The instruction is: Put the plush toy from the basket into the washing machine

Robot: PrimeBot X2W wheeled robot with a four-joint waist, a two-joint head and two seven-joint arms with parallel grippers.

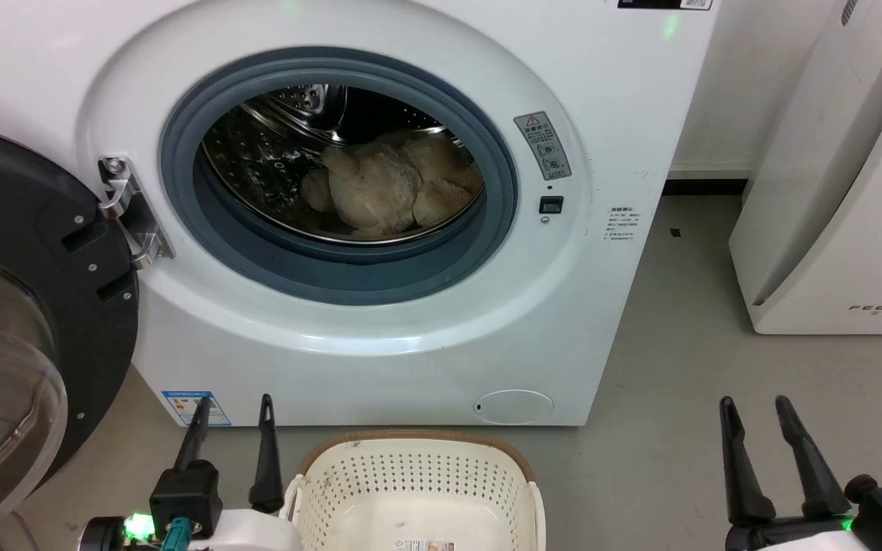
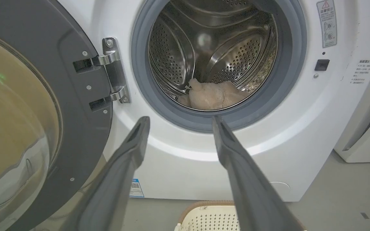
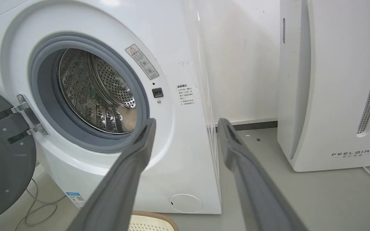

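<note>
**A:** Closest to us are our own two grippers. The left gripper [image 1: 234, 401] sits just beside the left side of the basket [image 1: 418, 440]. The right gripper [image 1: 754, 401] is well off to its right, over the grey floor [image 1: 678, 367]. Both have their fingers spread, with nothing between them.

**B:** So we're carrying nothing. What about the basket itself?

**A:** We can see the perforated far wall and a strip of the bottom with a label sticker [image 1: 429, 546], and that part is bare. The frame cuts off its near end, so we can't vouch for all of it.

**B:** And the plush toy [image 1: 391, 187]?

**A:** It lies inside the washing machine [image 1: 625, 115], slumped low in the steel drum [image 1: 257, 161] behind the grey door seal [image 1: 349, 275]. Our left wrist view agrees: a beige heap at the bottom of the drum, clear of the seal's lip as far as we can tell.

**B:** Then we judge the job done?

**A:** In essence, yes. The toy is in and both our arms are outside the opening. The glass door [image 1: 96, 306] hangs wide open on the left, but the task doesn't ask us to shut it. All that's left, we'd say, is to check that no limb trails over the seal, and we see none.
</note>
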